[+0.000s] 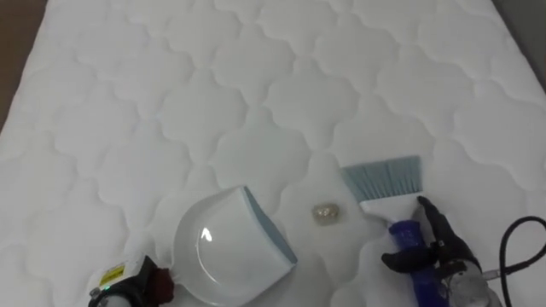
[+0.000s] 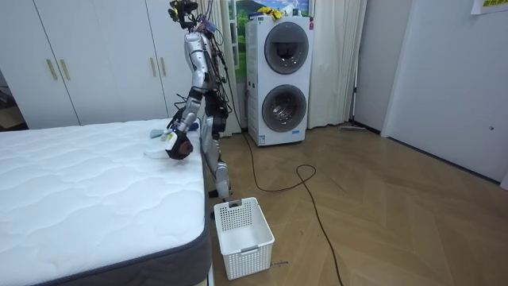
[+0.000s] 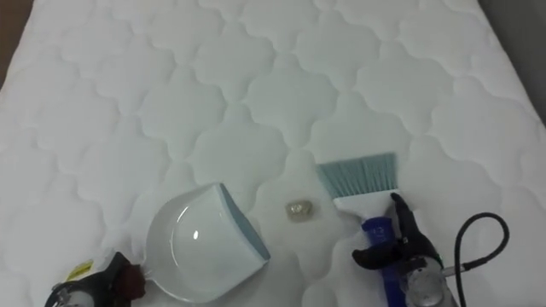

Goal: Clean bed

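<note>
The right robot hand (image 1: 433,249) was still open round the blue handle of the hand brush (image 1: 386,179), whose grey-blue bristles rested on the mattress (image 1: 213,85) just beyond it. The left robot hand (image 1: 128,286) sat at the rear of the white dustpan (image 1: 223,247); it was closed on the handle. Between the bristles and the dustpan's blue-edged lip lay one small pale scrap of debris (image 1: 326,212), near both but touching neither.

By that reading the sweep was set up but not done. The scrap was not yet in the dustpan, and the rest of the quilted surface in view looked clean. What seemed left was closing the right hand on the brush, a short stroke toward the lip, then emptying.

Open mattress ran well beyond the tools, its edges showing at the upper corners. In the room view the robot stood against the edge of the bed (image 2: 95,199), leaning over it, and a white basket (image 2: 242,234) sat on the floor by the bed's corner.
</note>
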